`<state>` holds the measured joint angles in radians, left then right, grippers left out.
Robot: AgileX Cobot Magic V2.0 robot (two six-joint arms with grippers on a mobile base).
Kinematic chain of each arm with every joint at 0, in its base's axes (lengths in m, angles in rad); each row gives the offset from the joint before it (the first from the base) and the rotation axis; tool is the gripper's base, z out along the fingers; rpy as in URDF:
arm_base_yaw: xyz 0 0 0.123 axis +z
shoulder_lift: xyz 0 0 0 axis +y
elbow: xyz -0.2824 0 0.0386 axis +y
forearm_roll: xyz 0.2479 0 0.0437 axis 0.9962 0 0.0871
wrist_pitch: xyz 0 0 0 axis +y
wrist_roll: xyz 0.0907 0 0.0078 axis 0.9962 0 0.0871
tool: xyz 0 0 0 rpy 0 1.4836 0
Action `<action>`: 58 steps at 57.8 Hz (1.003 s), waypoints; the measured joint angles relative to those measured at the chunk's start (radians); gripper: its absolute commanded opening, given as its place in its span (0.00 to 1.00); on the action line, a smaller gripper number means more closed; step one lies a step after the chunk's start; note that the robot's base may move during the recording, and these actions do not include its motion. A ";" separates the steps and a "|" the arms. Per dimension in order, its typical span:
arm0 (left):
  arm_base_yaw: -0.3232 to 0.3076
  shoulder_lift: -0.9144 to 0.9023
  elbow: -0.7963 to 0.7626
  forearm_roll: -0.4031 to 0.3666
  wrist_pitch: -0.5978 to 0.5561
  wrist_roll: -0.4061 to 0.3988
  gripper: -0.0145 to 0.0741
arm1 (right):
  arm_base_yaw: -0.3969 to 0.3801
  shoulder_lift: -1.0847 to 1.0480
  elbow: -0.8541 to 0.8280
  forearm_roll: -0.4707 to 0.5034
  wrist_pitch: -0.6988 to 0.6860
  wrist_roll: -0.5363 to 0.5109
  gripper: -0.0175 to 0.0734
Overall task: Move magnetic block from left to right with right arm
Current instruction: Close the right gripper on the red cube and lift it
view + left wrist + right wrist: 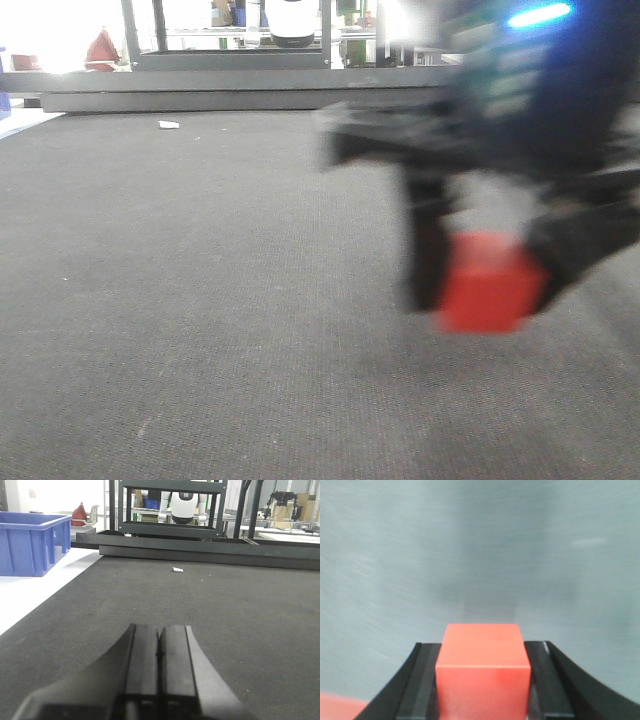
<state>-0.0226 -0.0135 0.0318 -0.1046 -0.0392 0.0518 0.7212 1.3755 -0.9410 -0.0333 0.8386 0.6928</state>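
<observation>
1. Far left: a blue crate point(30, 542) stands on the white surface beside the dark worktop point(200, 300). It plays no part in the step.
2. Left tool point(160, 662): fingers pressed together with nothing between them. It sits high over the mat and points forward, and I judge it parked. A small white scrap point(177, 570) lies well ahead of it.
3. Right of centre: the magnetic block point(490, 290) is pinched in the right tool point(482, 695). In the wrist view the dark pads lie flat against its left and right faces, and the cube sits square in the grip, not skewed.
4. Location: the block is over the right half of the worktop, at or just above the mat. I cannot tell whether its underside touches.
5. Step in hand (judgement): carrying to the right side, set-down pending. To do it well:
   - hold the pinch steady and keep the cube level;
   - travel low and descend straight;
   - release only once the bottom face rests flat;
   - spread both fingers evenly so neither drags the cube, then withdraw upward.
6. Right arm pose: the wrist body hangs above the block, with one finger reaching down on each side of it. The arm enters from the upper right of the front view and is heavily smeared there, so I cannot read finer joint angles.
</observation>
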 measured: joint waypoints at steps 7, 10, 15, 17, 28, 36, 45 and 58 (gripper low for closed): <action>0.000 0.000 0.000 0.000 0.000 0.000 0.02 | -0.112 -0.131 0.101 0.017 -0.030 -0.152 0.52; 0.000 0.000 0.000 0.000 0.000 0.000 0.02 | -0.189 -0.211 0.156 0.023 -0.041 -0.227 0.52; 0.000 0.000 0.000 0.000 0.000 0.000 0.02 | -0.309 -0.321 0.227 0.042 -0.059 -0.308 0.52; 0.000 0.000 0.000 0.000 0.000 0.000 0.02 | -0.351 -0.358 0.249 0.044 -0.065 -0.332 0.52; 0.000 0.000 0.000 0.000 0.000 0.000 0.02 | -0.598 -0.594 0.382 0.049 -0.141 -0.502 0.52; 0.000 0.000 0.000 0.000 0.000 0.000 0.02 | -0.703 -0.752 0.467 0.049 -0.246 -0.590 0.52; 0.000 0.000 0.000 0.000 0.000 0.000 0.02 | -0.724 -0.919 0.549 0.047 -0.369 -0.610 0.52; 0.000 0.000 0.000 0.000 0.000 0.000 0.02 | -0.724 -1.152 0.604 0.015 -0.478 -0.616 0.52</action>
<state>-0.0226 -0.0135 0.0318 -0.1046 -0.0392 0.0518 -0.0028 0.2236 -0.3368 -0.0179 0.3602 0.0772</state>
